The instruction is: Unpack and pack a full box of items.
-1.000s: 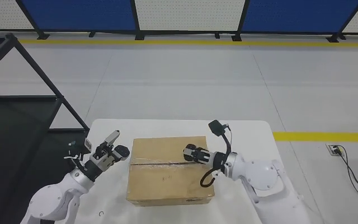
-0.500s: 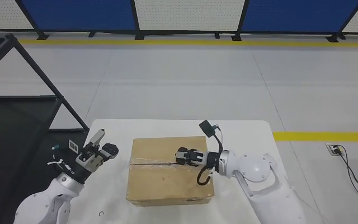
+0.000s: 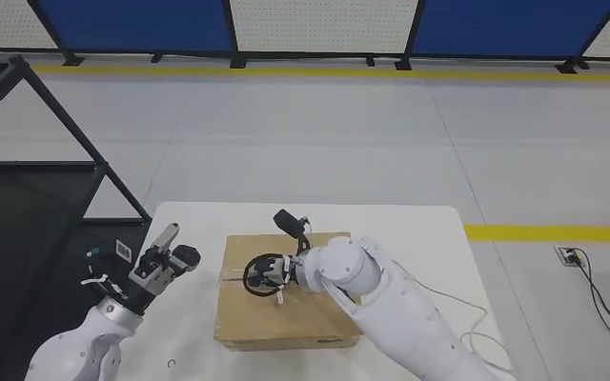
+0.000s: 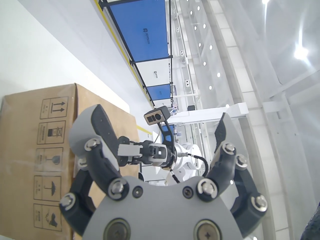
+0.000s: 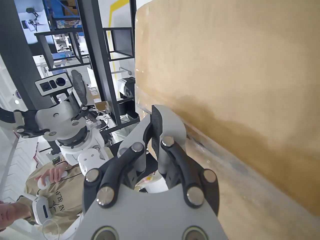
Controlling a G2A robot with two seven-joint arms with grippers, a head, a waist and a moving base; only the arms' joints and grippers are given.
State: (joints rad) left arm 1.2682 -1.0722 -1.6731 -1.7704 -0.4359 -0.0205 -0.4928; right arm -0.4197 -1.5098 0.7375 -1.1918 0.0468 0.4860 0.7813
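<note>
While right pincer point(image 5: 153, 116) sits closed at box point(image 3: 257, 319) seam, seemingly touching, left pincer point(image 4: 161, 116) gapes beside box; black rack point(image 3: 76, 138) leftward.

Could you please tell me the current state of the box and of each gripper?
cardboard box, closed, flaps down, seam taped.
left gripper, open, empty, beside the box.
right gripper, shut, tip at the box's top seam.

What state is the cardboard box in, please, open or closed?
Closed. Both top flaps of the cardboard box lie flat, meeting along a centre seam, where the right end effector rests.
</note>
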